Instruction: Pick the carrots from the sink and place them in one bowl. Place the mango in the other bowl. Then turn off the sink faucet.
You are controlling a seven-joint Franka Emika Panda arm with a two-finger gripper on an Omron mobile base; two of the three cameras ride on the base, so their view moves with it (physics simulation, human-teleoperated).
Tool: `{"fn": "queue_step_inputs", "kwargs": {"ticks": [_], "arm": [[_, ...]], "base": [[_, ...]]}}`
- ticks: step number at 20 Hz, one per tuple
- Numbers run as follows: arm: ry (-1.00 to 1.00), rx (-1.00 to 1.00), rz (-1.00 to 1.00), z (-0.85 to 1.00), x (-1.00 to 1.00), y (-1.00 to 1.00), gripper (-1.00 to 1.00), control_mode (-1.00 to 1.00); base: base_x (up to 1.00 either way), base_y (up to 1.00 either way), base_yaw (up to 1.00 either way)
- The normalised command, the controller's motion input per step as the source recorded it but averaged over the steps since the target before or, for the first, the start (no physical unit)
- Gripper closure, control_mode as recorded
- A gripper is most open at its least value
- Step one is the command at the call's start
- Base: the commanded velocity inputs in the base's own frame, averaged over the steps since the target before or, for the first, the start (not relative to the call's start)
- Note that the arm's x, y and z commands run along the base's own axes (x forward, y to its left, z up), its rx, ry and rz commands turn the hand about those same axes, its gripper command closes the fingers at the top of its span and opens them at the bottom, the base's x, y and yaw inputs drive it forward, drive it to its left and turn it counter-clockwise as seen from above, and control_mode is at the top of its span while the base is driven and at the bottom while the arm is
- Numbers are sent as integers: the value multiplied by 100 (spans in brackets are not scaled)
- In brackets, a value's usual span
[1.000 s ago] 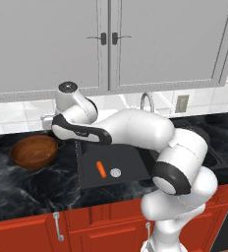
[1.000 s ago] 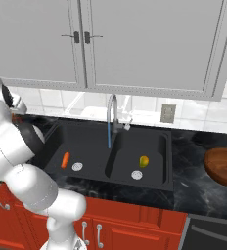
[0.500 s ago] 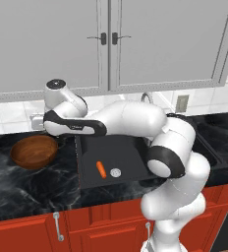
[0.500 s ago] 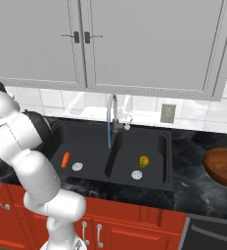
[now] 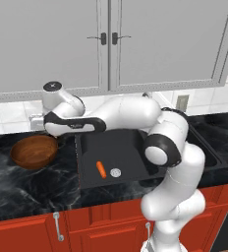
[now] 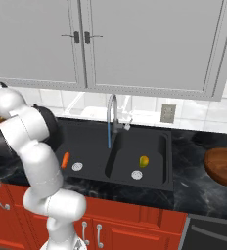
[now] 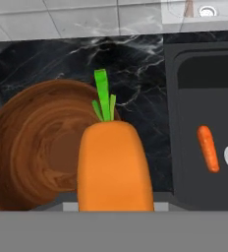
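Observation:
A large orange carrot (image 7: 115,167) with a green top stands close before the hand camera, held in my gripper (image 5: 36,124), which is shut on it; the carrot hides the fingertips. It hangs over the right part of the brown wooden bowl (image 7: 35,150) (image 5: 35,150) on the counter left of the black sink (image 5: 135,142). A second carrot (image 5: 101,169) (image 6: 65,159) (image 7: 207,147) lies in the left basin beside the drain. The yellow-green mango (image 6: 144,161) rests in the right basin. The silver faucet (image 6: 113,113) pours a thin blue stream of water.
Another wooden bowl (image 6: 224,166) sits on the dark marble counter right of the sink. White cabinets hang above and a tiled wall runs behind the counter. My arm stretches across the left basin toward the left bowl.
The arm has swung further left with the carrot, from the sink's left edge to over the left bowl. The carrot in the basin and the mango have not moved.

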Motion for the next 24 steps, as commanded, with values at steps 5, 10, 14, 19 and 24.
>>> {"fn": "queue_step_inputs", "kwargs": {"ticks": [5, 10, 14, 19, 24], "arm": [[0, 0, -4, -10, 9, 49, 100, -100], [2, 0, -4, -17, 13, 60, 100, -100], [9, 0, -5, -11, 26, 60, 100, -100], [9, 0, -10, -13, 26, 30, 100, -100], [5, 0, -13, -22, 27, 5, 100, -100]], "base": [[0, 0, 0], [0, 0, 0], [0, 0, 0], [0, 0, 0], [0, 0, 0]]}}
